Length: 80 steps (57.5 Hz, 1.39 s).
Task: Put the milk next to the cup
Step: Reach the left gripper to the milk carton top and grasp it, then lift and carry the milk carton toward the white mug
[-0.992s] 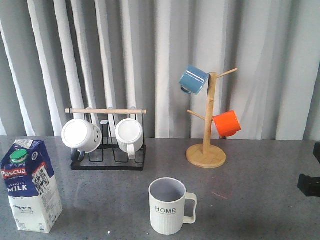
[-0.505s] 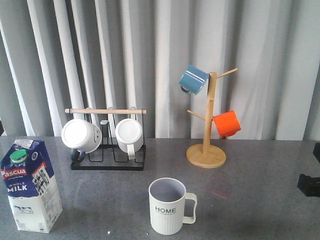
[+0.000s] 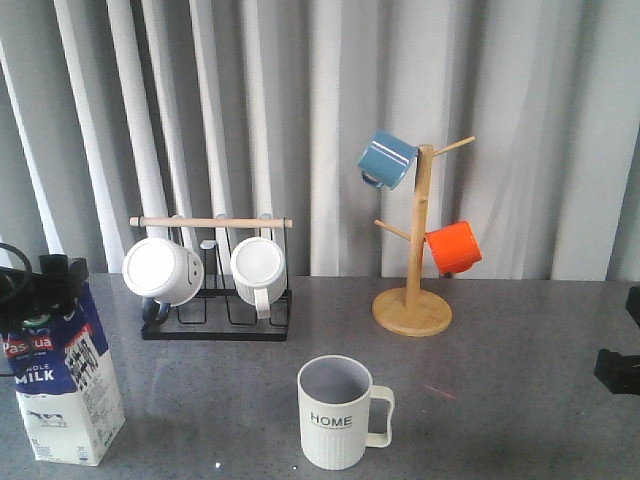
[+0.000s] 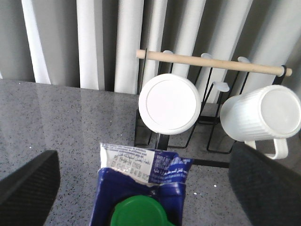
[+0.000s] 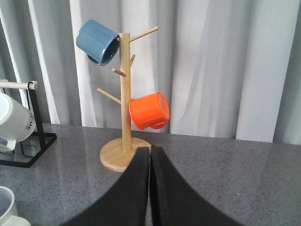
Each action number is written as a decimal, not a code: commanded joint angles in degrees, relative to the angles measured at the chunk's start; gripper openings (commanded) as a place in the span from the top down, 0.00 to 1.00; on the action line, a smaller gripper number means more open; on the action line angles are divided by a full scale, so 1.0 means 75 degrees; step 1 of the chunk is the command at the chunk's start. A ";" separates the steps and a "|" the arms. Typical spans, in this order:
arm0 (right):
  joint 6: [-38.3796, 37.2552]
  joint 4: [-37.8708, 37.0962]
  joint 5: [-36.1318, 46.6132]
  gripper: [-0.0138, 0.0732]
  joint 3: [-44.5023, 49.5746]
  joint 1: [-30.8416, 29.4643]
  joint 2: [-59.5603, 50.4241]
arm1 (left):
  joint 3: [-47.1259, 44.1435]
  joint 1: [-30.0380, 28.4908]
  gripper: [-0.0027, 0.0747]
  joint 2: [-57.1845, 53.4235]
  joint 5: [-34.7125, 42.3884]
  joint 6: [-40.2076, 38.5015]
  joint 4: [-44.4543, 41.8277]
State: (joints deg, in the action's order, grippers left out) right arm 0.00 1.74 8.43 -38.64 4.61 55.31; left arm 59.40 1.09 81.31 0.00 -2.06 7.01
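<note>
The milk (image 3: 62, 385) stands upright at the near left corner of the grey table (image 3: 500, 400), its long axis vertical and its gable top pointing straight up, with the face reading "MILK" turned toward the front camera. In the left wrist view the carton's folded ridge and green cap (image 4: 138, 214) show from above, the cap lying on the slope nearer the camera. The left gripper (image 3: 45, 280) hangs at the carton's top, its dark body covering the cap in the front view; its fingers (image 4: 28, 186) are spread wide to either side of the carton and do not touch it. The cup (image 3: 335, 412) sits upright near the front middle of the table, well apart from the milk, mouth up, its handle pointing to the robot's right and "HOME" facing the front camera. Behind, a black wire rack (image 3: 215, 300) with a wooden bar holds two white mugs (image 3: 165, 270) on their sides, and a wooden mug tree (image 3: 415, 255) carries a blue mug (image 3: 385, 158) and an orange mug (image 3: 453, 246). The right gripper (image 5: 150, 188) is pressed closed on nothing, its fingers meeting and aimed toward the tree's base.
</note>
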 commanded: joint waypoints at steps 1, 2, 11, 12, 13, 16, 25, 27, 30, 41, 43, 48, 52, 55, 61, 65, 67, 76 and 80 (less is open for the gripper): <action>0.0100 -0.0062 0.0551 0.85 -0.0266 -0.0035 -0.0059 | 0.0285 0.0030 0.04 0.0025 0.0703 -0.0067 0.0037; 0.0100 -0.0062 0.0551 0.85 -0.0266 -0.0035 -0.0059 | 0.0285 0.0030 0.04 0.0076 0.0695 -0.0067 0.0037; 0.0100 -0.0062 0.0524 0.85 -0.0266 -0.0035 -0.0059 | 0.0285 0.0023 0.04 0.0277 0.0476 -0.0074 0.0037; 0.0100 -0.0062 0.0524 0.85 -0.0266 -0.0035 -0.0059 | 0.0285 0.0023 0.04 0.0285 0.0465 -0.0074 0.0037; 0.0100 -0.0062 0.0522 0.85 -0.0266 -0.0035 -0.0059 | 0.0285 0.0023 0.04 0.0298 0.0465 -0.0074 0.0037; 0.0100 -0.0062 0.0522 0.85 -0.0266 -0.0035 -0.0059 | 0.0285 0.0023 0.04 0.0330 0.0465 -0.0074 0.0037; 0.0100 -0.0062 0.0522 0.85 -0.0266 -0.0035 -0.0059 | 0.0285 0.0023 0.06 0.0464 0.0349 -0.0074 0.0037; 0.0100 -0.0062 0.0522 0.85 -0.0266 -0.0035 -0.0059 | 0.0285 0.0023 0.08 0.0487 0.0270 -0.0074 0.0037; 0.0100 -0.0062 0.0522 0.85 -0.0266 -0.0035 -0.0059 | 0.0285 0.0023 0.10 0.0543 0.0192 -0.0067 0.0037; 0.0100 -0.0062 0.0522 0.85 -0.0266 -0.0035 -0.0059 | 0.0285 -0.0055 0.30 0.0712 0.0102 -0.0090 0.0045; 0.0100 -0.0062 0.0522 0.85 -0.0266 -0.0035 -0.0059 | 0.0285 -0.0055 0.35 0.0712 0.0102 -0.0090 0.0045; 0.0100 -0.0062 0.0522 0.85 -0.0266 -0.0035 -0.0059 | 0.0285 -0.0055 0.48 0.0712 0.0191 -0.0090 0.0045; 0.0100 -0.0062 0.0522 0.85 -0.0266 -0.0035 -0.0059 | 0.0285 -0.0055 0.57 0.0712 0.0251 -0.0063 0.0038; 0.0100 -0.0062 0.0522 0.85 -0.0266 -0.0035 -0.0059 | 0.0285 -0.0055 0.63 0.0712 0.0243 -0.0063 0.0032; 0.0100 -0.0062 0.0522 0.85 -0.0266 -0.0035 -0.0059 | 0.0285 -0.0055 0.72 0.0712 0.0233 -0.0063 0.0032; 0.0100 -0.0062 0.0522 0.85 -0.0266 -0.0035 -0.0059 | 0.0285 -0.0055 0.78 0.0712 0.0233 -0.0063 0.0032; 0.0100 -0.0062 0.0522 0.85 -0.0266 -0.0035 -0.0059 | 0.0285 -0.0055 0.79 0.0712 0.0233 -0.0070 0.0039; 0.0100 -0.0062 0.0522 0.85 -0.0266 -0.0035 -0.0059 | 0.0285 -0.0055 0.85 0.0712 0.0250 -0.0089 0.0065; 0.0100 -0.0062 0.0522 0.85 -0.0266 -0.0035 -0.0059 | 0.0285 -0.0055 0.85 0.0712 0.0250 -0.0089 0.0065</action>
State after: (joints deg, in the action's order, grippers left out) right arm 0.00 1.74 8.34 -38.64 4.61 55.31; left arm 59.50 0.85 88.61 -2.62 -2.13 7.01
